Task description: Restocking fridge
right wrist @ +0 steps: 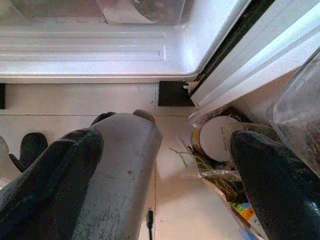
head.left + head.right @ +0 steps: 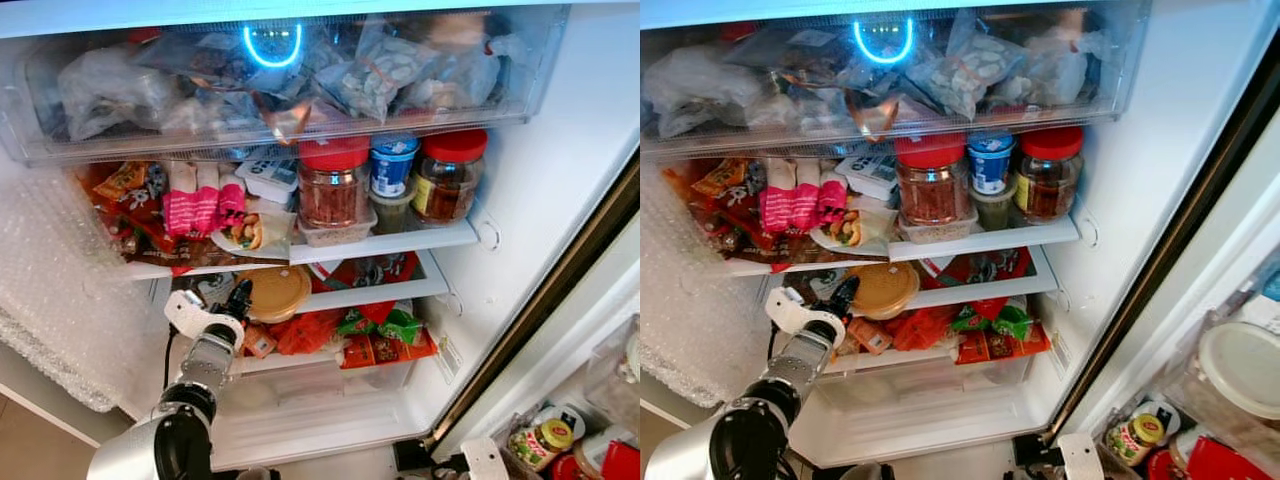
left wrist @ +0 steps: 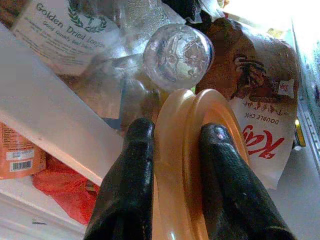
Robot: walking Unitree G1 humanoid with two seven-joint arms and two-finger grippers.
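Left gripper (image 3: pixel 172 165) jaws clamped on the rim of the tan lidded tub (image 2: pixel 275 292), now on the fridge's middle shelf (image 2: pixel 400 290) | push it flat and deep before letting go, I'd say | right gripper (image 1: pixel 165 185) jaws apart, low by the floor | readable: "Golden Dried Longan", "DOUBLE CHOC"

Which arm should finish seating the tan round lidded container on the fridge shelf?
Left. The left end effector is already shut on the tan round lidded container at the middle fridge shelf. The right end effector is open, down near the floor.
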